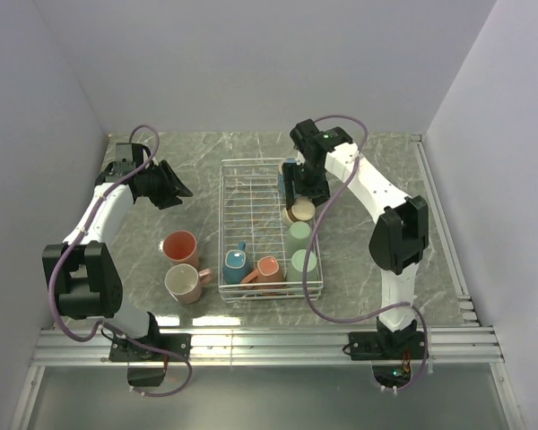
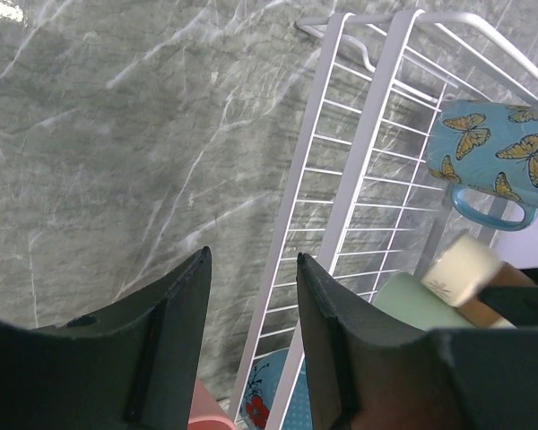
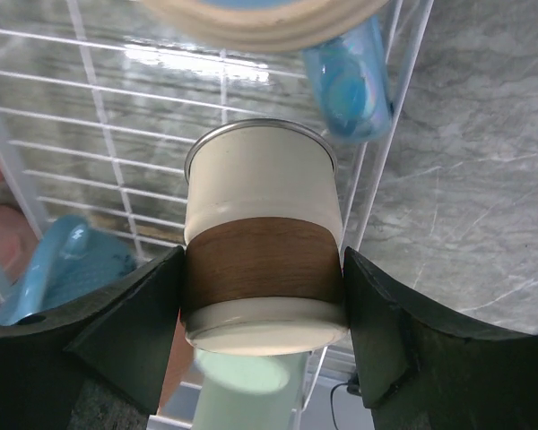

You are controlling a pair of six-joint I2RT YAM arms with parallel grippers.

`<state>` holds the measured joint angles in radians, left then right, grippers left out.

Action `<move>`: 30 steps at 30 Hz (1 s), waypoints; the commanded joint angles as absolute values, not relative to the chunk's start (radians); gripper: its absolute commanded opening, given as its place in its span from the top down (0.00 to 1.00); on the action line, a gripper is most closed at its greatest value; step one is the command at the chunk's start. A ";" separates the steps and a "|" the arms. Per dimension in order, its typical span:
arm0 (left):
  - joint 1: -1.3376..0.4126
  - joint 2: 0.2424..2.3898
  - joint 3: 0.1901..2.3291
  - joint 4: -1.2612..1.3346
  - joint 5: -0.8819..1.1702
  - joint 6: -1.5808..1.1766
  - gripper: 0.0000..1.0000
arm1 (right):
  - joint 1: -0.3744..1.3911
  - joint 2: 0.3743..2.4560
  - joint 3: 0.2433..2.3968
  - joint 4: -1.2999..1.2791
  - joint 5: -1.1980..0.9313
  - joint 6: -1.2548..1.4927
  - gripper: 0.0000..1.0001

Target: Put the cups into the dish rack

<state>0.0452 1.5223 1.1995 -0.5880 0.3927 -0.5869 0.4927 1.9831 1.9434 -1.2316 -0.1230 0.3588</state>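
The white wire dish rack point(image 1: 251, 202) sits mid-table. My right gripper point(image 1: 300, 204) is shut on a cream cup with a brown band point(image 3: 262, 260) and holds it over the rack's right side; the fingers point(image 3: 125, 331) press both its sides. In the rack lie two mint cups point(image 1: 299, 236), a teal cup point(image 1: 234, 264), a salmon cup point(image 1: 267, 270) and a blue butterfly mug point(image 2: 493, 148). A salmon mug point(image 1: 179, 245) and a cream-white mug point(image 1: 184, 282) stand on the table left of the rack. My left gripper point(image 1: 172, 186) is open and empty, left of the rack point(image 2: 368, 134).
The marble tabletop point(image 1: 368, 170) is walled in white at the back and both sides. An aluminium rail point(image 1: 269, 345) runs along the near edge. The rack's left half point(image 1: 247, 193) holds no cups at the far end.
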 commanded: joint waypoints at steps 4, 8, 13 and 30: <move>0.044 1.512 1.190 -0.549 0.419 -0.574 0.52 | 0.491 2.000 1.878 -1.158 -0.075 0.390 1.00; 0.045 1.500 1.195 -0.567 0.400 -0.555 0.52 | 0.497 2.016 1.855 -1.134 -0.049 0.405 0.92; 0.049 1.467 1.181 -0.581 0.379 -0.537 0.53 | 0.503 2.034 1.862 -1.144 -0.005 0.416 0.45; 0.060 1.410 1.132 -0.587 0.365 -0.518 0.53 | 0.526 1.944 1.897 -1.187 0.104 0.462 0.03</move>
